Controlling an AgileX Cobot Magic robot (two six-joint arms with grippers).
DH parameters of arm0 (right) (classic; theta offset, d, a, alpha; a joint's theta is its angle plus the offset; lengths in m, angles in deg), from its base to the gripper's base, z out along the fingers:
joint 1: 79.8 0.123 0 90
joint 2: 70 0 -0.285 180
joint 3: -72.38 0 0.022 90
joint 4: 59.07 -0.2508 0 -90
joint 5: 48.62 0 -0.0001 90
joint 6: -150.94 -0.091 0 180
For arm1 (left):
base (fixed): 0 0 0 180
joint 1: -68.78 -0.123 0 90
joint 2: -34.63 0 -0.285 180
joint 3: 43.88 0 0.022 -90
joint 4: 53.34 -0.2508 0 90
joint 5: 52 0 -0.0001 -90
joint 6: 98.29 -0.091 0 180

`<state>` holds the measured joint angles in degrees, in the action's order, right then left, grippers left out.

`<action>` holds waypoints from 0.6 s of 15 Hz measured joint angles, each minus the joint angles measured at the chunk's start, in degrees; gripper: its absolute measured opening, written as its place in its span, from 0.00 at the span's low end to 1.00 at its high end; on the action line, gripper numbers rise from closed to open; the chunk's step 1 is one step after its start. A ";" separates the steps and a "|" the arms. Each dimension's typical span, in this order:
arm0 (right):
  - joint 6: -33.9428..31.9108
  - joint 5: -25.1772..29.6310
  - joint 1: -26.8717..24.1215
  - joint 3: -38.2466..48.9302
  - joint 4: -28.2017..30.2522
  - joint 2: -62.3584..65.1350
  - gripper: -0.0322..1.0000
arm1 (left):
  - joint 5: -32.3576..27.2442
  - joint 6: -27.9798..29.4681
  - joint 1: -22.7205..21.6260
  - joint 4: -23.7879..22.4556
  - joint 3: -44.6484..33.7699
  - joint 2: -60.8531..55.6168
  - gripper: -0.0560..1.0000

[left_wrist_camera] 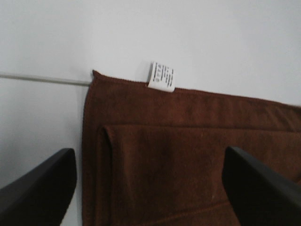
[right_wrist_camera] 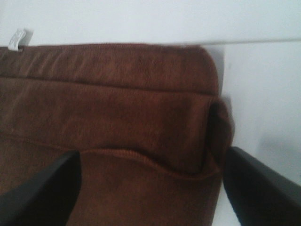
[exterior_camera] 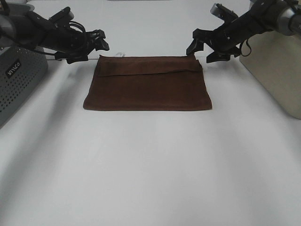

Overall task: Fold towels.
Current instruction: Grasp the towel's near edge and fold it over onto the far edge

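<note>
The dark brown towel (exterior_camera: 148, 84) lies folded flat on the white table, its upper layer's edge running across near the far side. A small white tag (exterior_camera: 121, 54) sticks out at the far edge; it also shows in the left wrist view (left_wrist_camera: 162, 76) and the right wrist view (right_wrist_camera: 18, 39). My left gripper (exterior_camera: 100, 46) is open just above the towel's far left corner (left_wrist_camera: 96, 77), holding nothing. My right gripper (exterior_camera: 201, 48) is open just above the far right corner (right_wrist_camera: 207, 56), holding nothing. The towel partly fills both wrist views (left_wrist_camera: 188, 155) (right_wrist_camera: 117, 127).
A grey perforated box (exterior_camera: 19, 77) stands at the left edge of the table. A beige box (exterior_camera: 277, 70) stands at the right edge. The white table (exterior_camera: 150, 169) stretches bare toward the near side. A thin seam line (left_wrist_camera: 42, 79) runs along the table's back.
</note>
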<state>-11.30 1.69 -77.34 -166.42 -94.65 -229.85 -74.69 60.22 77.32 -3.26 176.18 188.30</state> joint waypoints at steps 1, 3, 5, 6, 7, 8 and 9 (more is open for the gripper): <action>0.00 3.09 0.00 0.00 0.00 0.00 0.81 | -2.01 0.00 0.00 -1.83 0.00 0.00 0.83; -0.17 9.22 0.00 0.00 -0.06 0.11 0.82 | -8.14 0.80 -0.17 -3.67 0.00 0.00 0.83; -3.04 14.78 0.00 0.00 0.00 0.97 0.83 | -14.84 3.38 -0.80 -4.18 0.00 -0.23 0.83; -4.13 17.25 0.00 0.00 -0.06 1.72 0.83 | -17.53 4.58 -1.49 -4.47 0.00 -0.86 0.83; -4.93 18.45 0.00 0.00 -0.11 2.35 0.83 | -20.00 5.44 -2.23 -4.76 0.00 -1.89 0.83; -6.47 18.68 0.00 0.00 -0.11 3.09 0.83 | -21.60 6.30 -2.81 -4.87 -0.69 -3.21 0.83; -8.65 18.74 0.00 0.00 -0.17 3.78 0.83 | -21.54 6.88 -3.21 -5.04 -3.21 -5.44 0.83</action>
<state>-19.95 20.42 -77.34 -166.42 -94.82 -226.07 -96.24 67.10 74.11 -8.30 172.98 182.85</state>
